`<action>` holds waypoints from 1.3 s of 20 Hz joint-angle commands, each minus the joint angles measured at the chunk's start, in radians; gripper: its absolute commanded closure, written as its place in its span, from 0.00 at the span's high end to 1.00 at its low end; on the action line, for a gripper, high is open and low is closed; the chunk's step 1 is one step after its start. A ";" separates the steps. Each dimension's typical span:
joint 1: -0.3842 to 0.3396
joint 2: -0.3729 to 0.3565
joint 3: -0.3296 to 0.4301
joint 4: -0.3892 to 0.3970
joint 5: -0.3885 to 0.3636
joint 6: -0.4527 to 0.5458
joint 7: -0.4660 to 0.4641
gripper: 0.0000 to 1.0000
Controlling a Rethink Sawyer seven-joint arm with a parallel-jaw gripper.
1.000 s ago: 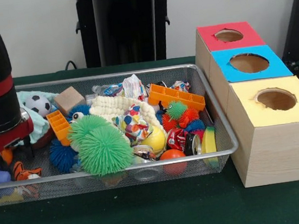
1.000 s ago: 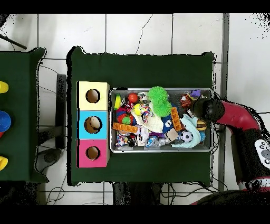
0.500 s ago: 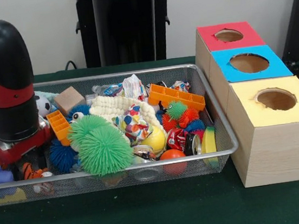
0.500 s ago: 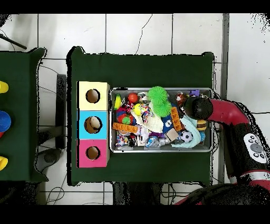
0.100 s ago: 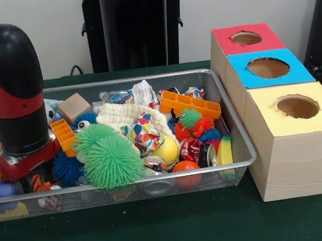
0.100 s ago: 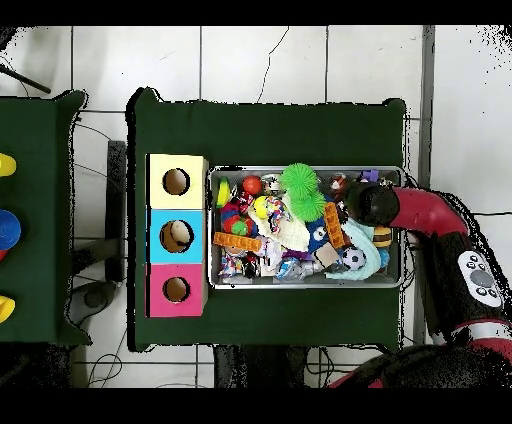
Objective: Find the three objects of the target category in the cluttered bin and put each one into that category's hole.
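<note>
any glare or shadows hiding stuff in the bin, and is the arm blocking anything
Front view: light is even, with no strong glare; the arm looms large over the wire bin's left end and covers the toys behind it. Overhead view: the bin's contents look small and crowded, the blue box's hole shows something pale inside, and the arm covers the bin's right end.

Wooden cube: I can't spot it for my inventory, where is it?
Front view: the wooden cube lies at the bin's back left, beside the arm.

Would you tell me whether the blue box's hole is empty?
No: overhead, a pale object shows inside the blue box hole; the other holes look dark.
</note>
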 commanded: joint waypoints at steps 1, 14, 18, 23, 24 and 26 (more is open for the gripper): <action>-0.048 0.033 0.085 0.017 0.008 -0.078 -0.032 0.00; -0.077 -0.098 0.118 0.105 0.058 0.034 -0.037 0.00; -0.055 -0.236 0.114 0.129 0.133 0.199 -0.038 0.00; -0.028 -0.287 0.090 0.110 0.154 0.299 -0.067 0.00; -0.029 -0.298 0.091 0.115 0.160 0.307 -0.068 0.00; -0.023 -0.311 0.090 0.111 0.165 0.332 -0.069 0.00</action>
